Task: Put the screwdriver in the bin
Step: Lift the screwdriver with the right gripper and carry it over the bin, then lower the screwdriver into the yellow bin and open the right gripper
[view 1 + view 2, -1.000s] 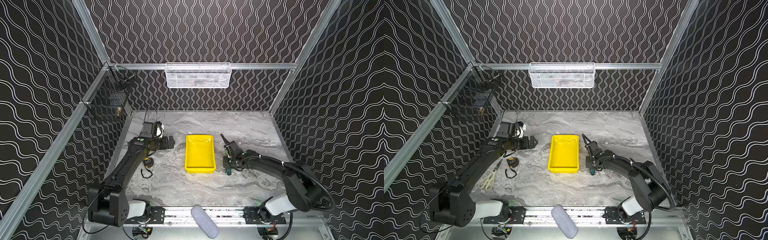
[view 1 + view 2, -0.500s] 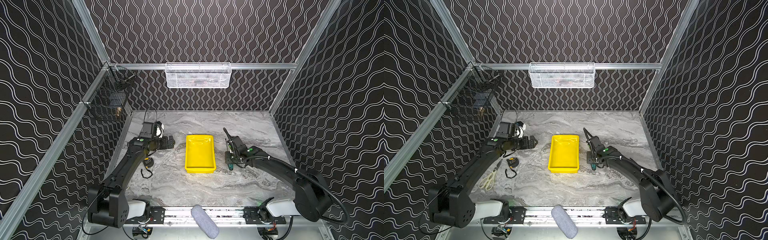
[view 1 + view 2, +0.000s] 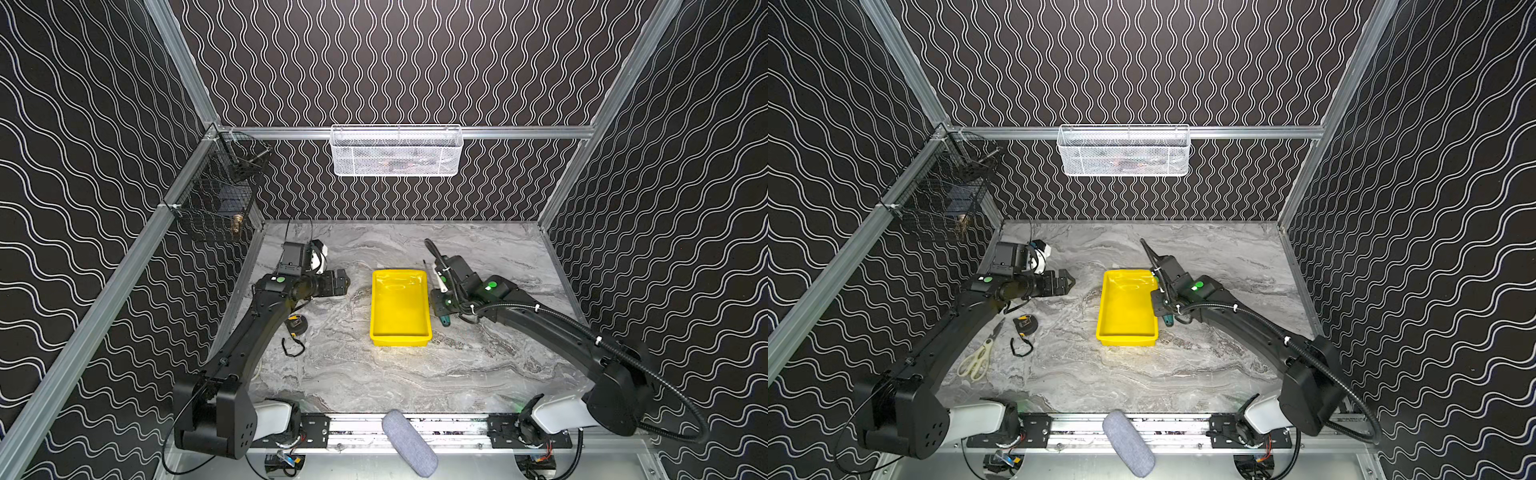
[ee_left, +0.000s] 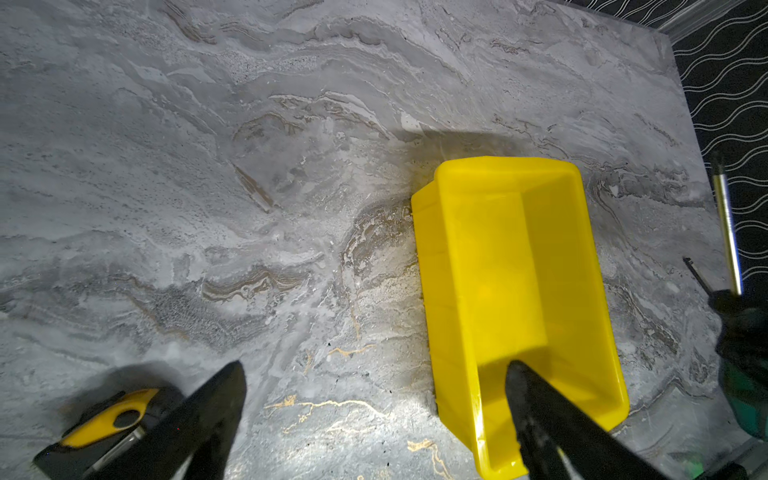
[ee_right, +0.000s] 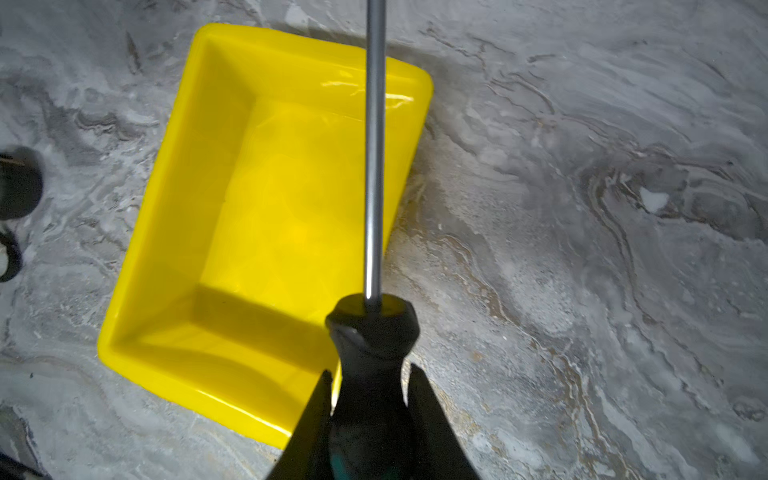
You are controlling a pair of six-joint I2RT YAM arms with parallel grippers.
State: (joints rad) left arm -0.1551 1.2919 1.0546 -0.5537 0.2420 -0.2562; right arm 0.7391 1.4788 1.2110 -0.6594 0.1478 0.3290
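In both top views the right gripper (image 3: 441,303) pinches the screwdriver (image 3: 445,320), just right of the bin (image 3: 399,309); the green butt pokes out behind it.

Left wrist view: the left gripper (image 4: 376,365) is spread wide.

Right wrist view: a black collar and a bare steel shaft run ahead of the fingers (image 5: 432,415).

Glossy yellow plastic bin (image 5: 216,232); smooth metal-shafted screwdriver (image 5: 373,174); matt marbled tabletop (image 5: 582,249).

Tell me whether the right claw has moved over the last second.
Yes. In a top view the right claw, shut on the screwdriver, has shifted left, closer to the yellow bin and its right rim.
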